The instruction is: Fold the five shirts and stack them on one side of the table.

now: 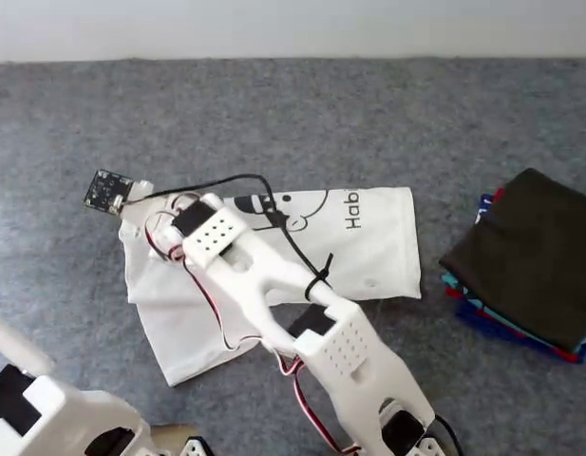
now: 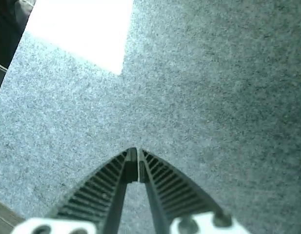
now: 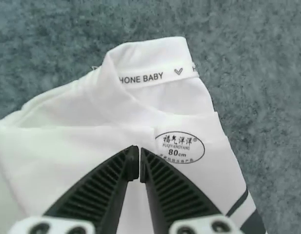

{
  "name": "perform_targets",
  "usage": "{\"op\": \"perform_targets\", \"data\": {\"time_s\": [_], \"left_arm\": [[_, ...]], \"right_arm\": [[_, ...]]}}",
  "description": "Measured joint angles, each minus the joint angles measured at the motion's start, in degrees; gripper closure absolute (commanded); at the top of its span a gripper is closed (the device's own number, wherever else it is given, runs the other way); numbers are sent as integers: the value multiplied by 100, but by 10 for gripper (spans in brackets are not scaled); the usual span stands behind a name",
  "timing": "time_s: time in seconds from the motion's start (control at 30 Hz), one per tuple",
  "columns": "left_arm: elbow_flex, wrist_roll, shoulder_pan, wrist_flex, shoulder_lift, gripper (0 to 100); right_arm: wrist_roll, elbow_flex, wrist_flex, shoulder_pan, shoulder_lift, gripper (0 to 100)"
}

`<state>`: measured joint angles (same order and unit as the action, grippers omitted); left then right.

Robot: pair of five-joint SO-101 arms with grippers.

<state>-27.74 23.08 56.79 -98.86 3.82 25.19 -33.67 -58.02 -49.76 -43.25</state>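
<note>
The left gripper (image 2: 137,163) is fully closed, tips meeting and holding nothing, above the bare grey surface (image 2: 213,97). The white shirt (image 1: 368,252) lies partly folded, left of the surface's centre. The right gripper (image 3: 139,161) is closed tip to tip over the shirt's collar end, beside the neck label (image 3: 179,147). Whether it pinches fabric cannot be told. The stack of folded shirts (image 1: 492,326) sits at the right edge, with a dark shirt (image 1: 539,247) on top.

Our left arm (image 1: 55,413) tucked back near base; left gripper (image 2: 137,165) angled downward, jaws closed tip to tip. Our right arm (image 1: 274,275) stretched forward and across toward our left, wrist dipped; right gripper (image 3: 136,163) closed too, ridged jaws meeting at tips.
</note>
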Motion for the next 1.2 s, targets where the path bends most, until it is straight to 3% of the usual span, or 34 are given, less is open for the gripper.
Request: {"op": "perform_targets", "data": {"time_s": [0.17,0.3,0.57,0.77,1.2], "left_arm": [[0,0,0,0,0,985],[0,0,0,0,0,985],[0,0,0,0,0,985],[0,0,0,0,0,985],[0,0,0,0,0,985]], "right_arm": [[0,0,-1073,0,536,913],[-44,0,-2171,-53,774,914],[-308,0,-4035,-888,782,883],[-413,0,-4185,-1626,765,739],[-659,-79,-3780,-2163,-527,774]]}}
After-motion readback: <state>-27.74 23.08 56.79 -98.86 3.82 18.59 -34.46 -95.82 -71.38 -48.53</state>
